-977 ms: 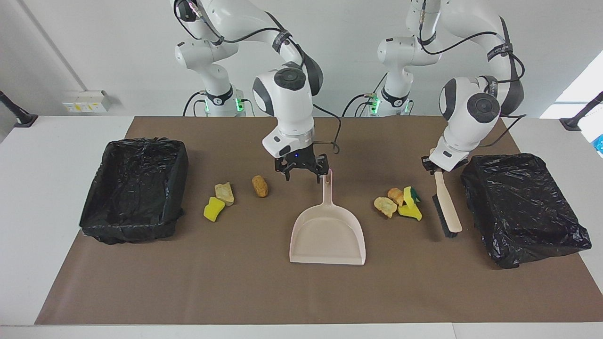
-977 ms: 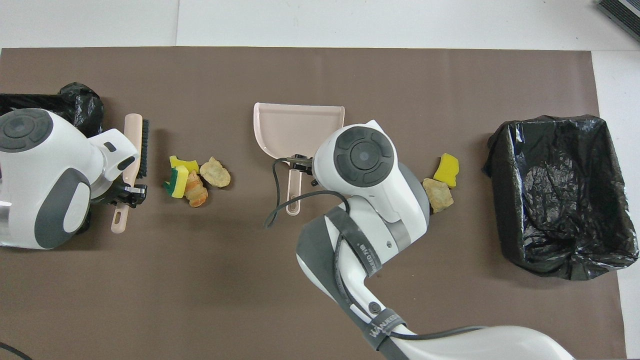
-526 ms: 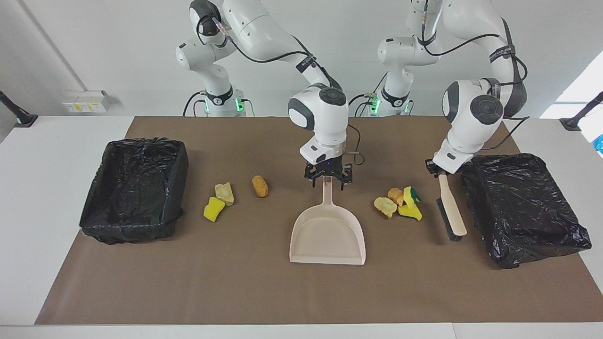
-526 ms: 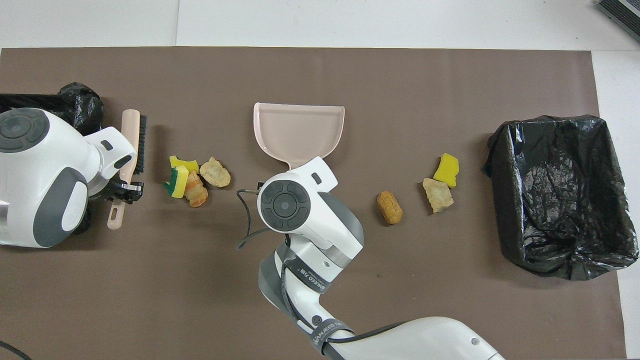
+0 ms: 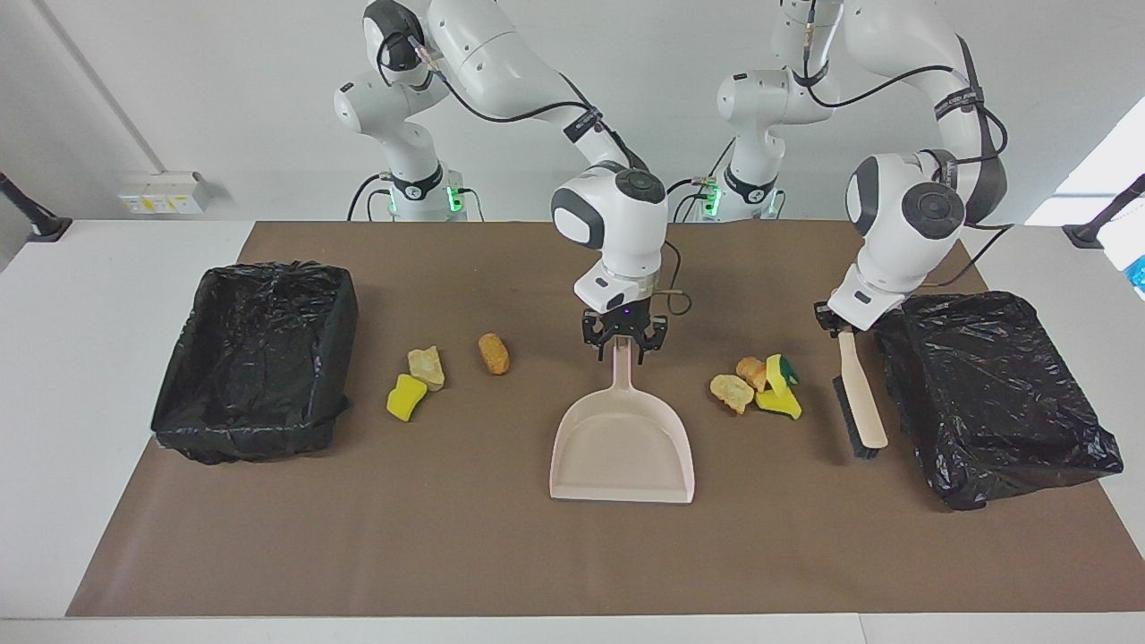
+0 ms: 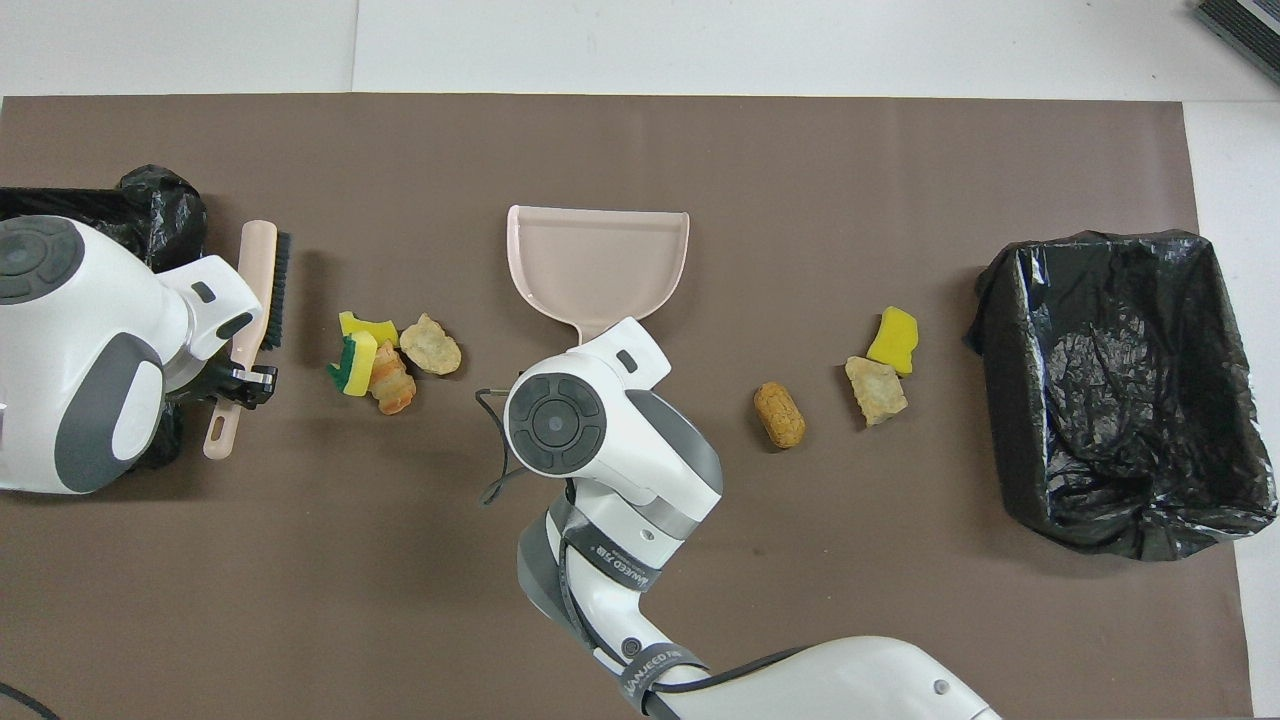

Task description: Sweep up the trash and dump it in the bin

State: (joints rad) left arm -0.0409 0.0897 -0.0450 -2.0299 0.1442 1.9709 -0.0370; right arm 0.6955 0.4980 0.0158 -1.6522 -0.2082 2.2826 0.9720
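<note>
A pink dustpan [image 5: 623, 438] [image 6: 598, 260] lies flat mid-mat, handle toward the robots. My right gripper [image 5: 623, 349] is open, low over that handle with a finger on each side; its wrist hides the handle in the overhead view. My left gripper [image 5: 841, 324] [image 6: 240, 380] is shut on the handle of a wooden brush [image 5: 860, 402] [image 6: 258, 285], which slants down beside one clump of trash [image 5: 756, 385] [image 6: 390, 355]. More trash lies toward the right arm's end: a yellow sponge [image 5: 407, 396] [image 6: 893, 338], a beige lump [image 5: 427, 365] [image 6: 876, 390] and an orange-brown lump [image 5: 493, 353] [image 6: 779, 415].
A bin lined with a black bag [image 5: 340, 313] [image 6: 1010, 400] stands at the right arm's end of the brown mat. A second such bin [image 5: 899, 353] [image 6: 150, 200] stands at the left arm's end, close beside the brush and partly hidden by the left arm in the overhead view.
The right gripper swung from beside the orange-brown lump to over the dustpan handle, came down around it, and its fingers drew closer together. The left arm shifted the brush slightly.
</note>
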